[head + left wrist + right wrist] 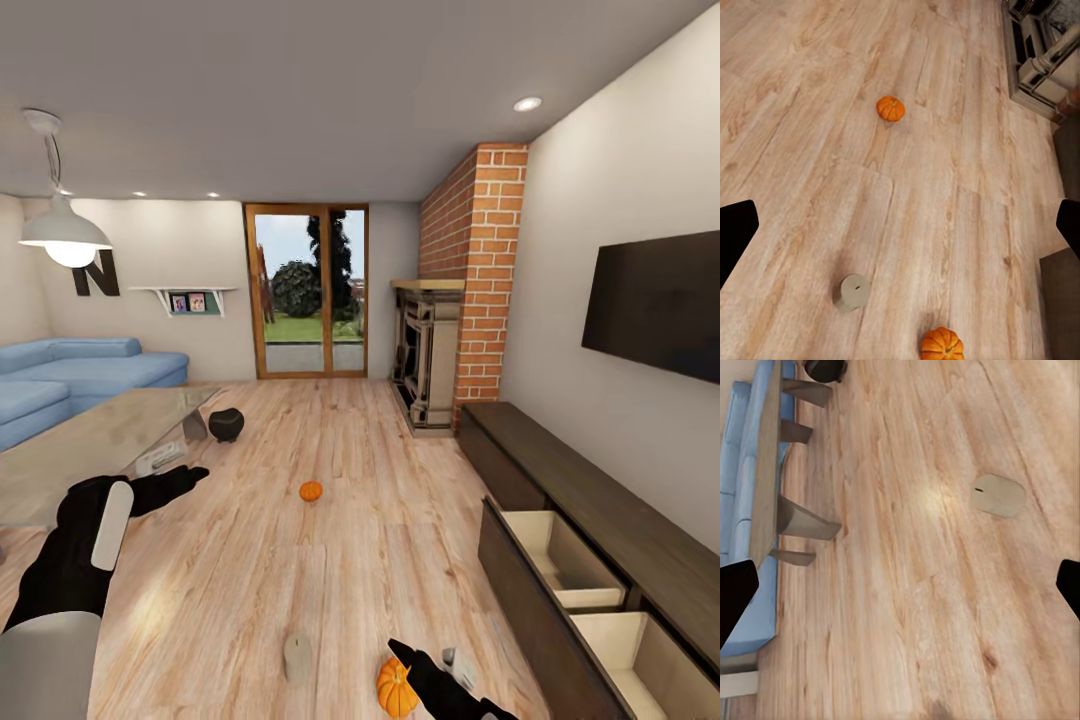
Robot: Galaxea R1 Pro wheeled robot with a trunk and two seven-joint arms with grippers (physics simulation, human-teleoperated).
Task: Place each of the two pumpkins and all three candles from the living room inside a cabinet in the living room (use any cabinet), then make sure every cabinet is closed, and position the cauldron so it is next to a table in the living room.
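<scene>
1. While two cabinet (600, 520) drawers stand open with pale insides bare, nothing looks stowed yet — the collecting step is in hand.
2. Both claws are apart and empty: the left gripper (175, 485) hangs beside the glass table (90, 440), the right gripper (430, 670) low by the near pumpkin (397, 686).
3. Next, the right claw likely must drop over that pumpkin and close.
4. A far pumpkin (311, 490) sits mid-floor, stem roughly up.
5. One candle (297, 657) stands on end near the near pumpkin — long axis vertical; the cauldron (226, 424) sits just beside the table.
</scene>
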